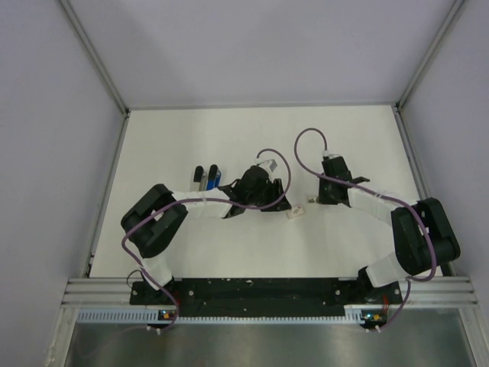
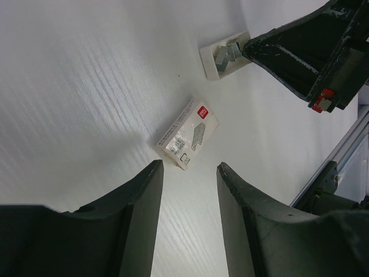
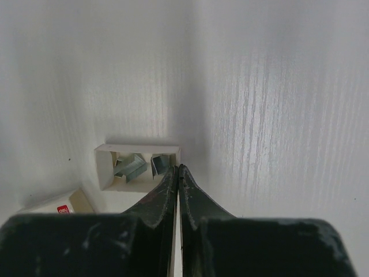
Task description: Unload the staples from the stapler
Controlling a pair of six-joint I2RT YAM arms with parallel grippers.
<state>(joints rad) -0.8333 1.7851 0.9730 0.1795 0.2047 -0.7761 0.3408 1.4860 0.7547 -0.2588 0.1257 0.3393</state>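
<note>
Broad white desk [image 1: 229, 130], matt and faintly ribbed. Bent inward over it, two black jointed arms, the left arm [image 1: 157, 218] and the right arm [image 1: 416, 233]. Left of centre, the stapler [image 1: 206, 177]: slim, black and blue with a glint of metal, long axis pointing away from the bases, close beside the left wrist. Left hand [image 2: 189, 168] part open and holding nothing, hanging over a closed cardboard box [image 2: 187, 134] with a red label, flat on the desk just beyond the gap. Right hand [image 3: 178, 168] pressed to a fine point, caught in it the right end wall of a small open tray [image 3: 106, 167], shallow, white-walled card, long side crosswise to the fingers. Inside, the staples [image 3: 135, 167]: short grey metal strips, shiny and hard-edged, tumbled at angles rather than stacked. Just left of the right hand's tip in the wrist view, plainly nearer that hand than the left, and well apart from the stapler. Probable need for the coming move: a small shift left with the tray, towards the box.
</note>
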